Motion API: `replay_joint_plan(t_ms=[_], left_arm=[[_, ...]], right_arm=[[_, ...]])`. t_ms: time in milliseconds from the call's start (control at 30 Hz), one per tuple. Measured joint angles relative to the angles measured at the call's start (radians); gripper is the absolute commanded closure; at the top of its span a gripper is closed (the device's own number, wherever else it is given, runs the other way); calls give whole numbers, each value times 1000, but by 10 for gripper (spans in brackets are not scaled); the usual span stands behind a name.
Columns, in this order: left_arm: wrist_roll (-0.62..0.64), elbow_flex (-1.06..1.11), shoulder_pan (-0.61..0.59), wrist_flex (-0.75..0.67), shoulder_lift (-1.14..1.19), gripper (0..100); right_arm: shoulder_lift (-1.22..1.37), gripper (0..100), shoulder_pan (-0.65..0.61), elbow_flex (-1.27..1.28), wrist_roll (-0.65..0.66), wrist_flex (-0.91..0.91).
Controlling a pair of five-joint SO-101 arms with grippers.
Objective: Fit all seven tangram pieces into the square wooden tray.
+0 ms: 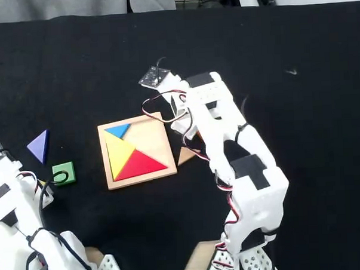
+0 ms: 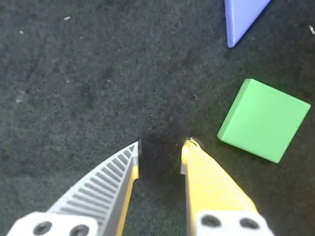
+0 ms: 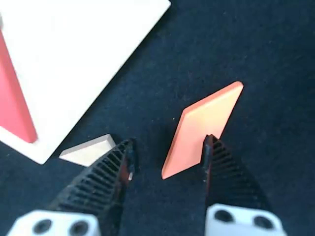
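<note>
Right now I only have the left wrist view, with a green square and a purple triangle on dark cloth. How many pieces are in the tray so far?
Observer: Three. A blue triangle, a yellow triangle and a red triangle lie in the wooden tray.
Reviewer: Where is the other arm?
Observer: The right tool is open beside the tray, with an orange parallelogram between its fingers on the black cloth.
Reviewer: Is anything else loose on that side?
Observer: A pale wood-coloured piece lies by the tray's corner, apart from the parallelogram.
</note>
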Motion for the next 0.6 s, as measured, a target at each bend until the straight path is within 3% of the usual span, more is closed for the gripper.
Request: replay_joint_plan(t_ms=[167,333,600], left_arm=[[0,0,0,0,0,848],[0,0,0,0,0,848],[0,0,0,0,0,848]], right_arm=[[86,792,49,-32,0,-18],[141,694,51,-57,0,-21],[155,837,55,-63,58,-28]])
